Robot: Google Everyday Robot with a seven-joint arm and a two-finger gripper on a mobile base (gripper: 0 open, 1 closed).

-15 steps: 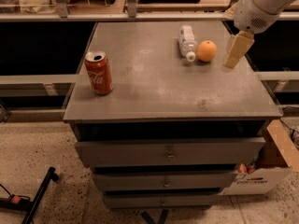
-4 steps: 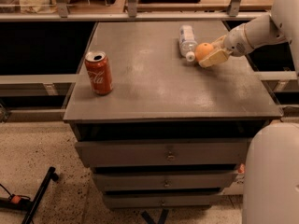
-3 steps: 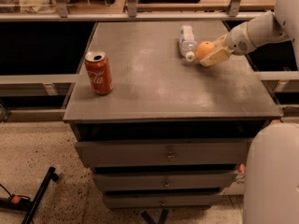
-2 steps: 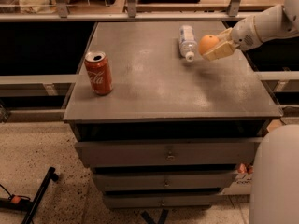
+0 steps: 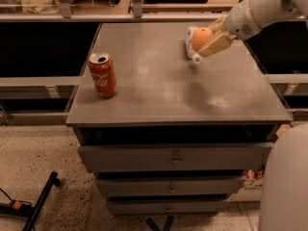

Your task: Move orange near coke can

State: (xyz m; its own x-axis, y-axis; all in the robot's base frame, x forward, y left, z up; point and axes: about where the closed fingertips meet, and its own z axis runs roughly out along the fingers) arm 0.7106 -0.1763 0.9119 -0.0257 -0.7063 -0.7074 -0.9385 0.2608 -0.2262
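The orange (image 5: 200,38) is held in my gripper (image 5: 208,39), lifted above the back right of the grey cabinet top (image 5: 178,85). The gripper's tan fingers (image 5: 216,43) are shut around the fruit, with the white arm reaching in from the upper right. The red coke can (image 5: 103,75) stands upright near the left front edge of the top, far to the left of the orange. The orange hangs in front of a clear plastic bottle lying at the back.
The clear plastic bottle (image 5: 189,47) with a white cap lies at the back right, partly hidden by the orange. The cabinet has several drawers (image 5: 175,158) below. A white part of the robot (image 5: 286,182) fills the lower right. A black stand (image 5: 38,203) lies on the floor at the left.
The gripper closed on the orange beside the bottle, lifted it off the top and has started carrying it up and slightly left. The can has not moved.
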